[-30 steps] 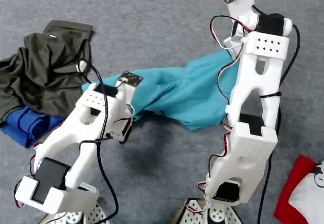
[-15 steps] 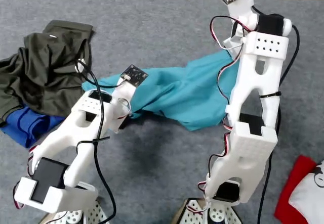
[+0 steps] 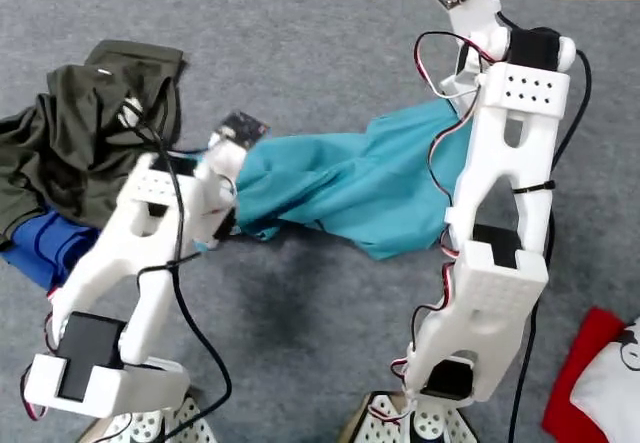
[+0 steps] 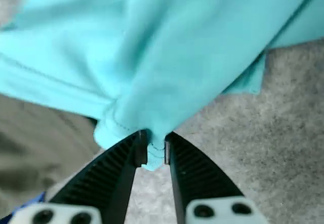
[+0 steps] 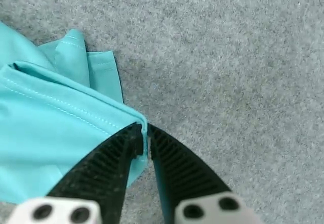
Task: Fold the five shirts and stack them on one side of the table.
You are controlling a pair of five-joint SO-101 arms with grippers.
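**Left arm draws the teal shirt taut**

Over the last second the left pincer [image 4: 156, 145], clenched on a bunched hem of the teal shirt [image 3: 340, 178], has shifted toward the left edge of the tabletop [image 3: 330, 53]. It now sits just beside the olive shirt [image 3: 90, 143], which is heaped over a blue shirt [image 3: 45, 243]. The right pincer [image 5: 146, 133] has held still, clamped on the opposite corner. The teal shirt lies stretched across the tabletop's middle. This looks like spreading, with the fold itself not yet begun.
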